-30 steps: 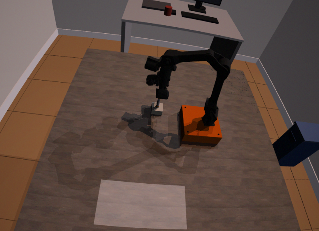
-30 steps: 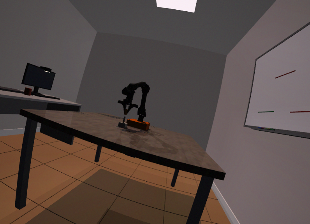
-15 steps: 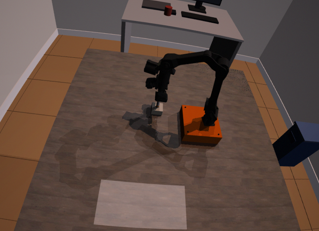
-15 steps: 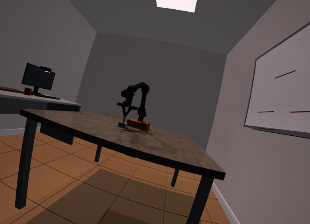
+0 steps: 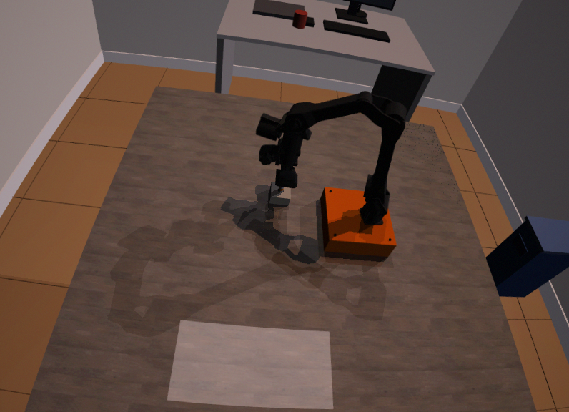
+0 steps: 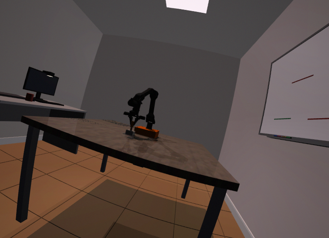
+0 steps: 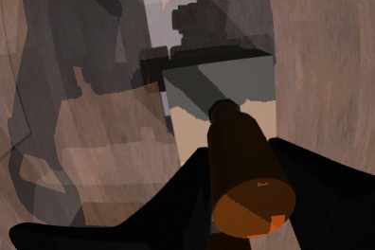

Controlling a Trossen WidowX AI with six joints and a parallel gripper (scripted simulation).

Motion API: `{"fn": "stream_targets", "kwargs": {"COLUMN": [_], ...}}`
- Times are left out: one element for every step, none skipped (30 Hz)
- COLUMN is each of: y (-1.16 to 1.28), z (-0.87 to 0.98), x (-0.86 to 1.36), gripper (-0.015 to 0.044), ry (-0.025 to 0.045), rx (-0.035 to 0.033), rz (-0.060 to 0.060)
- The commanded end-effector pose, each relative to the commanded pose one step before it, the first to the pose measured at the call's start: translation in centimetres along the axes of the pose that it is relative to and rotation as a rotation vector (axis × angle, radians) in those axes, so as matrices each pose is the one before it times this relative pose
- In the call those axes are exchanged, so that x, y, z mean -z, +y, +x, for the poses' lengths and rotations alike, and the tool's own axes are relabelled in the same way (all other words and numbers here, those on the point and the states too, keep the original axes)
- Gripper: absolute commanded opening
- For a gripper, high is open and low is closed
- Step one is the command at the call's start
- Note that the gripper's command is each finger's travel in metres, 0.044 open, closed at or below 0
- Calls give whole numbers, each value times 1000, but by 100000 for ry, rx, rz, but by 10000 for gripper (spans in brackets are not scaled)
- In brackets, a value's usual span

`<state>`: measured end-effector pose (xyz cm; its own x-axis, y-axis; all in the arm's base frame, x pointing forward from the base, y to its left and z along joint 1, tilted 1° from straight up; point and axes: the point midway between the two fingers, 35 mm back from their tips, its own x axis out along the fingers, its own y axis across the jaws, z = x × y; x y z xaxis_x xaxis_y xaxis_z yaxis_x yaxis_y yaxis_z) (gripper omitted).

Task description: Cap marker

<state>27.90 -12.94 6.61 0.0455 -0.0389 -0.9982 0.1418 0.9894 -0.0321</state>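
Note:
The holder block [image 5: 279, 201] [image 6: 129, 132] [image 7: 251, 79] is pale grey and sits on the table left of the arm's base. The dark marker [image 6: 131, 128] [image 7: 218, 105] stands upright in it. My gripper [image 6: 132, 121] [image 7: 239, 152] is shut on the orange-brown cap [image 6: 132, 123] [image 7: 251, 164], held upright over the block. In the wrist view the cap's lower end overlaps the marker's dark round part and hides the rest. In the exterior view cap and marker are in line. Whether the cap touches the marker or is seated on it cannot be told.
The orange base [image 5: 344, 214] [image 6: 147, 132] of the arm stands close to the right of the block. A pale rectangle [image 5: 250, 366] lies on the table [image 5: 414, 352] toward the front. A desk [image 5: 276, 37] with a monitor and a red mug stands behind.

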Motion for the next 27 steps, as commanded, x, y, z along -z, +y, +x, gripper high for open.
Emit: {"fn": "stream_targets", "kwargs": {"y": [69, 2, 1, 0, -1, 0, 0, 2, 0, -37, 0, 0, 0, 0, 0, 0, 0, 0, 0, 0, 0, 0, 0, 0, 0, 0, -10], "z": [638, 77, 26, 0, -11, 0, 0, 8, 0, -60, 0, 0, 0, 0, 0, 0, 0, 0, 0, 0, 0, 0, 0, 0, 0, 0, -237], "x": [62, 7, 3, 0, -4, 0, 0, 8, 0, 20, 0, 0, 0, 0, 0, 0, 0, 0, 0, 0, 0, 0, 0, 0, 0, 0, -33], "gripper": [0, 0, 0, 0, 0, 0, 0, 0, 0, 26, 53, 79, 105, 131, 157, 184, 210, 236, 263, 289, 315, 341, 368, 394, 420, 440, 440], "ry": [363, 1, 0, 0, 0, 0, 0, 1, 0, 101, 0, 0, 0, 0, 0, 0, 0, 0, 0, 0, 0, 0, 0, 0, 0, 0, -5], "rx": [-438, 0, 0, 0, 0, 0, 0, 0, 0, 289, 0, 0, 0, 0, 0, 0, 0, 0, 0, 0, 0, 0, 0, 0, 0, 0, 0], "rz": [-358, 0, 0, 0, 0, 0, 0, 0, 0, 343, 0, 0, 0, 0, 0, 0, 0, 0, 0, 0, 0, 0, 0, 0, 0, 0, 0]}}
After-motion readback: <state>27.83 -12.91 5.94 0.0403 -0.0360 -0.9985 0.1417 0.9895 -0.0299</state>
